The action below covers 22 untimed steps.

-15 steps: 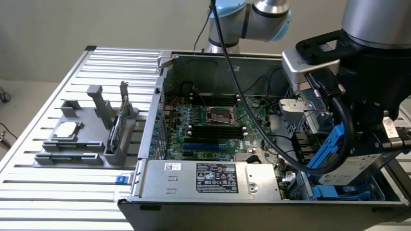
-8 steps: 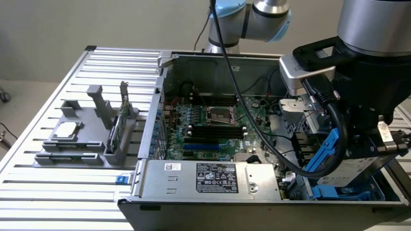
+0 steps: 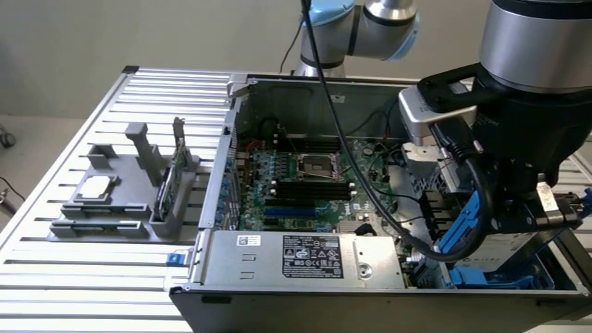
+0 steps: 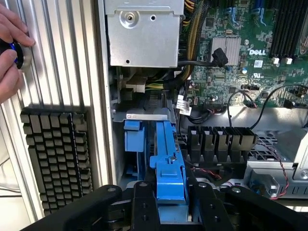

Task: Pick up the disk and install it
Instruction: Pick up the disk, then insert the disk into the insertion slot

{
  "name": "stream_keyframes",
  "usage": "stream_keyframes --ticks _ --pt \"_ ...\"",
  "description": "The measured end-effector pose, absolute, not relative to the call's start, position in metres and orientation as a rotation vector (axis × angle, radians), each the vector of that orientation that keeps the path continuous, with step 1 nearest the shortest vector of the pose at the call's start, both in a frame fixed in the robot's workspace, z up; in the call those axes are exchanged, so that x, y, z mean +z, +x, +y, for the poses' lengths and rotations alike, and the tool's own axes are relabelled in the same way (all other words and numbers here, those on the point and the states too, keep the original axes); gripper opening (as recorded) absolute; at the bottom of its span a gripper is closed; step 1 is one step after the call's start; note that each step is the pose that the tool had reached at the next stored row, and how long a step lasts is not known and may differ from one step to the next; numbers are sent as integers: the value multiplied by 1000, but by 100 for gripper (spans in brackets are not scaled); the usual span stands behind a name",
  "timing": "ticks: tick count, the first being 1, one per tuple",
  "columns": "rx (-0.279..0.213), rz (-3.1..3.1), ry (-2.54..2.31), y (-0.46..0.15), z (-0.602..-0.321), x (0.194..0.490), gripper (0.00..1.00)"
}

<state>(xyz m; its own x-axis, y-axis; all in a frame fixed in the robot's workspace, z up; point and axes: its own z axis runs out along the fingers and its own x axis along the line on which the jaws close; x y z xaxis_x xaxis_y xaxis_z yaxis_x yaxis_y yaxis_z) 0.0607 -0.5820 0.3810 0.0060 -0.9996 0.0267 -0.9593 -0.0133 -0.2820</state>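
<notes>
The disk (image 3: 500, 247) is a silver-grey drive with a white label and bright blue rails. It hangs edge-down in the open computer case (image 3: 242, 90), at the near corner on the exterior view's right. My gripper (image 3: 520, 215) is shut on it from above. In the wrist view a blue rail of the disk (image 4: 168, 166) sits between my two black fingers (image 4: 146, 204), with my gripper (image 4: 171, 197) closed against it. Just below it is the drive bay, where another blue carrier (image 4: 133, 135) is seated.
The silver power supply (image 3: 306, 258) lies beside the bay, with the motherboard (image 3: 306, 177) behind it. On the slatted table, a grey holder (image 3: 111, 222) carries a small silver chip (image 3: 96, 187) and an upright green card (image 3: 171, 182). A keyboard (image 4: 60, 154) and a person's hand (image 4: 10, 53) are outside the case.
</notes>
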Motion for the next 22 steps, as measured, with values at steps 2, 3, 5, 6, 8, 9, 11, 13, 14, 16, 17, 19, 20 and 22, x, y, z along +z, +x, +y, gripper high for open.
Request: stream_keyframes --ticks 2,3,5,6,8,9,11,13,14,16,17,19,20,22 --pt "-326 2068 -2089 61 -582 379 33" --pt "-326 2068 -2089 61 -582 378 33" --pt "-326 2068 -2089 61 -582 376 33" --pt "-326 2068 -2089 61 -582 375 33" --pt "-326 2068 -2089 61 -582 373 33" --pt "-326 2068 -2089 60 -582 372 33" --pt "-326 2068 -2089 60 -583 370 33" --pt "-326 2068 -2089 60 -583 368 33" --pt "-326 2068 -2089 60 -583 367 33" --pt "-326 2068 -2089 60 -583 365 33" --pt "-326 2068 -2088 60 -583 364 33" --pt "-326 2068 -2089 60 -584 362 33" --pt "-326 2068 -2088 60 -584 361 33" --pt "-326 2068 -2089 60 -585 360 33"
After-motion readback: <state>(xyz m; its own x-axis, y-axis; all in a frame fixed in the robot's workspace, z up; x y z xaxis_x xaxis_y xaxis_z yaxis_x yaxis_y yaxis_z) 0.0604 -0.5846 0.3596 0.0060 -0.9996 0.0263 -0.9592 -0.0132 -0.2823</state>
